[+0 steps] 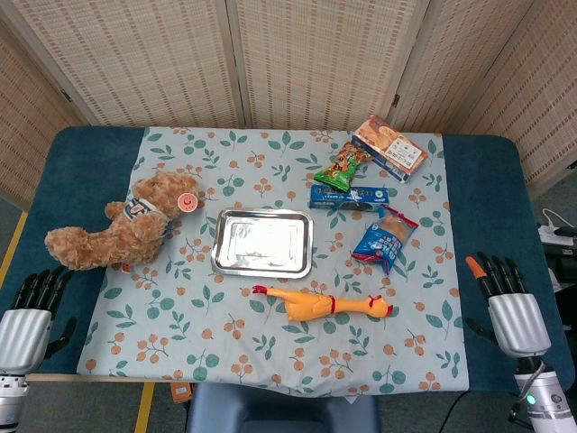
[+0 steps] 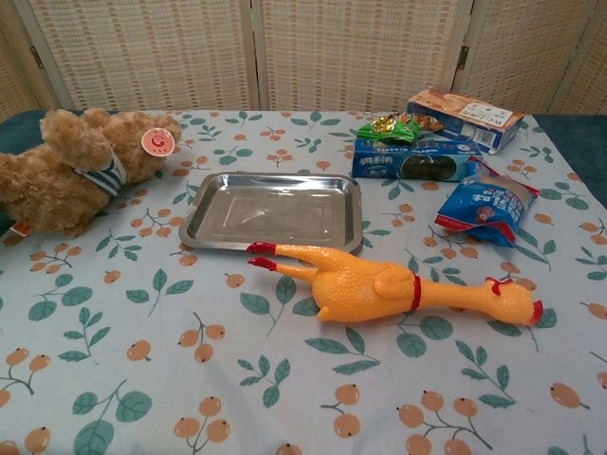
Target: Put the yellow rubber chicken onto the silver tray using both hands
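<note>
Head view, left robot hand [image 1: 34, 311] and right robot hand [image 1: 507, 298] empty, fingers extended

we see the rubber chicken [image 1: 323, 305] lying just in front of the tray [image 1: 263, 242], a teddy bear [image 1: 122, 224] to its left, snack packets [image 1: 371, 195] to its right.

The head view looks steeply down from above the near edge of the table [image 1: 487, 234], far enough to take in the whole top and both hands at its lower corners. The chest view sits low and close, facing across the cloth toward the screen [image 2: 351, 47]. Both share the tray [image 1: 223, 262] [image 2: 204, 227], chicken [image 1: 315, 305] [image 2: 379, 284] and snacks.
</note>
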Motion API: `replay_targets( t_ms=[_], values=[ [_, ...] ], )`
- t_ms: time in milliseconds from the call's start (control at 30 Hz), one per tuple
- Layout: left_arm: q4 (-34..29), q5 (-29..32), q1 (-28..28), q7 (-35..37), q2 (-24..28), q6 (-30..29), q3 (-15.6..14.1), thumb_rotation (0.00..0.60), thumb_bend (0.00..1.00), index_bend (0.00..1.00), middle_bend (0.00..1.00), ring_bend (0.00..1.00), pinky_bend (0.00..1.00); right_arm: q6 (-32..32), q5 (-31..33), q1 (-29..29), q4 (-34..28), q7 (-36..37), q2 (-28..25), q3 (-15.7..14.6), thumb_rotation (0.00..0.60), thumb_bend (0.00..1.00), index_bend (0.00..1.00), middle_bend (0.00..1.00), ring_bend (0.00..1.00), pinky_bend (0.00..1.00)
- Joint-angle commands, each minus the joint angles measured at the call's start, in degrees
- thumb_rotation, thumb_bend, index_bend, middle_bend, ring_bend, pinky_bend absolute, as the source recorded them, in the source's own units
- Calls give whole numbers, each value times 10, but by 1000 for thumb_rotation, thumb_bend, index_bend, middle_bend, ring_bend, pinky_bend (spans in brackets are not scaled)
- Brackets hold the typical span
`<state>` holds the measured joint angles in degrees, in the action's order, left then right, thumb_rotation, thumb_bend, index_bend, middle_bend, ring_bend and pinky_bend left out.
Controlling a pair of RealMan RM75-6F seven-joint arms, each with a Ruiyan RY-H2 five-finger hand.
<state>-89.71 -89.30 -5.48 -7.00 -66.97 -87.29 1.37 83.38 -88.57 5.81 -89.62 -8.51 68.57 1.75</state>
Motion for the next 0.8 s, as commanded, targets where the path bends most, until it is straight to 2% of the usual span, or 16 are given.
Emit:
replay_targets(
  t_ms=[33, 267, 367, 567, 633, 700, 800],
  values=[
    [-1, 2, -1, -2, -1, 3, 1, 600, 419, 0, 0, 0, 77, -4, 3, 1, -2, -5, 0, -1, 600, 107, 0, 0, 0, 0],
    [-3, -1, -1, 6, 3, 4, -2, 600, 419, 0, 0, 0, 77, -12, 7, 0, -13, -8, 3, -4, 600, 107, 0, 0, 0, 0],
    [-4, 0, -1, 16, 6, 4, -1, 600, 419, 0, 0, 0, 77, -36, 14, 11, -27, -9, 10, -5, 600, 107, 0, 0, 0, 0],
    [0, -10, -8, 28, 8, 14, -5, 600, 418, 0, 0, 0, 73, -92, 32, 50, -54, -60, 36, 9, 600, 107, 16, 13, 0, 0],
    [0, -10, -8, 29, 8, 14, -5, 600, 418, 0, 0, 0, 73, -96, 34, 52, -57, -63, 37, 9, 600, 108, 41, 30, 0, 4],
    [-1, -14, -9, 32, 8, 17, -8, 600, 419, 0, 0, 0, 73, -127, 41, 72, -69, -87, 52, 13, 600, 112, 129, 88, 12, 33],
    [-2, -20, -11, 42, 12, 22, -13, 600, 419, 0, 0, 0, 72, -197, 92, 117, -78, -155, 113, 29, 600, 138, 235, 152, 47, 77]
  ],
)
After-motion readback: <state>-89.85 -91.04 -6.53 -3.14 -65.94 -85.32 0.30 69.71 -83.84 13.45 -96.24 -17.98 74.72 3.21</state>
